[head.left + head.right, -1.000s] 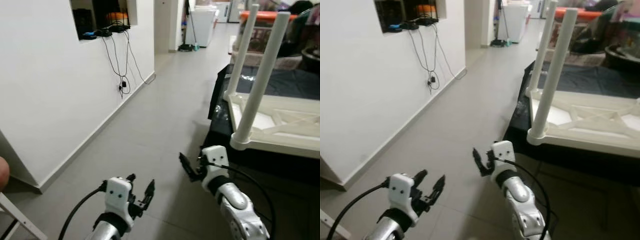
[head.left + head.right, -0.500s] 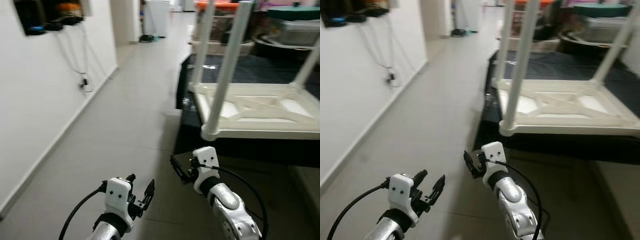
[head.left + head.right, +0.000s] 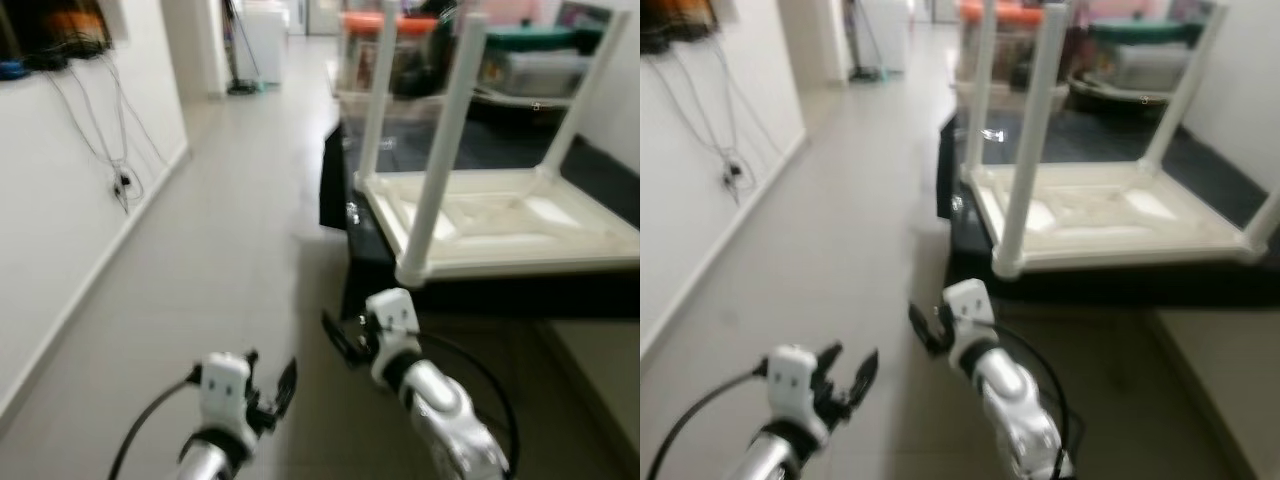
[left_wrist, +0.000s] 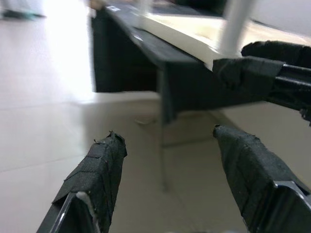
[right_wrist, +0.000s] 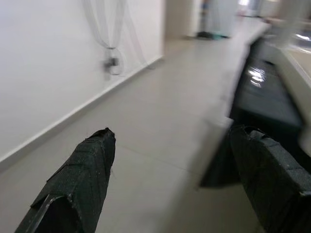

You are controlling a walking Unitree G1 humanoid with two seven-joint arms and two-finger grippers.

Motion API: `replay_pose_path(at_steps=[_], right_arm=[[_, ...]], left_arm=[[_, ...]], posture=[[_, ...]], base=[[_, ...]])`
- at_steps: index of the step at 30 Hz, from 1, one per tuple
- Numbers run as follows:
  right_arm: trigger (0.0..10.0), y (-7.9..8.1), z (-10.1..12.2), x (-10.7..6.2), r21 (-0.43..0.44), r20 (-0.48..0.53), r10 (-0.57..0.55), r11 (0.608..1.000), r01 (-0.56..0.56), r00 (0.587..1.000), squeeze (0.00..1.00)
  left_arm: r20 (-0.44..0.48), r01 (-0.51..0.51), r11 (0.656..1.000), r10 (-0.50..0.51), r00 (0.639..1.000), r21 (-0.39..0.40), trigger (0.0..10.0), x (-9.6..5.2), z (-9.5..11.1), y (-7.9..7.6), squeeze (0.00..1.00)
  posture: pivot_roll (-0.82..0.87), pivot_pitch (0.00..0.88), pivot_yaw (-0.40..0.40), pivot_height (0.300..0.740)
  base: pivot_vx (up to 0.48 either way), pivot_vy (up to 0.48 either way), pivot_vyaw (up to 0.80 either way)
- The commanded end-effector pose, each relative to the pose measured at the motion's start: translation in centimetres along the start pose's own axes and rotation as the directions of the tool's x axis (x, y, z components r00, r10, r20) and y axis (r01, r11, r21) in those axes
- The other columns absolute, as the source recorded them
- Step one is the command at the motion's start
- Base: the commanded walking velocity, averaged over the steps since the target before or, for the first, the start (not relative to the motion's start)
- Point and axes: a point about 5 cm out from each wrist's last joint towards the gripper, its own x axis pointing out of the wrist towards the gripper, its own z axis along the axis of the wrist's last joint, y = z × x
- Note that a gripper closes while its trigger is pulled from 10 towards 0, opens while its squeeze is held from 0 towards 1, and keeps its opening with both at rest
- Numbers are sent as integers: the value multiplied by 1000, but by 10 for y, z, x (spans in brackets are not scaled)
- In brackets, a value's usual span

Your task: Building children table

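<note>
Left eye view looks down a tiled hallway where a white children's table [image 3: 500, 215] lies upside down on a low black platform [image 3: 470, 290], ahead and to my right. Its legs point up: the nearest leg [image 3: 440, 150] rises from the corner closest to me, a second leg [image 3: 377, 100] stands behind it, and a third leg [image 3: 585, 95] slants at the far right. The underside shows crossed braces inside a raised rim.

My left gripper [image 3: 270, 385] hangs low over the grey floor [image 3: 220, 260], holding nothing, its two black fingers spread apart. Left wrist view shows the same gap between the fingers [image 4: 97, 174], with the dark edge of the platform and one white leg beyond them.

My right gripper [image 3: 340, 340] is raised a little higher, just before the platform's near corner and below the table's rim, not touching either. Its jaws are also apart and empty; right wrist view shows the fingers [image 5: 82, 179] wide of each other with bare floor between them and the platform's black side along one edge.

A white wall [image 3: 70, 200] runs along my left, with dark cables [image 3: 110, 130] hanging down to a plug near the skirting. Beyond the table, blurred storage boxes [image 3: 400, 60], one with an orange lid, stand at the end of the platform. The head views are slightly smeared.
</note>
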Motion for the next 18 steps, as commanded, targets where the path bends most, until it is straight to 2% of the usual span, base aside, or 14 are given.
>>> replay_pose_path(at_steps=[1,9,18], right_arm=[[10000,-6,-6,-4,0,-28,-27,1000,27,999,0],[10000,-7,-7,-3,-1,-32,-33,999,33,999,0],[10000,-3,-7,-2,-3,-34,-5,1000,5,999,0]], left_arm=[[-18,6,1000,-6,1000,-15,10000,1,-3,-3,0],[-19,-20,1000,19,1000,-21,10000,1,-3,0,0],[-14,-26,1000,26,1000,-9,10000,1,-2,0,0]], posture=[[3,0,-1,740],[3,0,-4,740],[8,0,-4,740]], base=[[0,480,-788],[0,443,-788],[0,0,-788]])
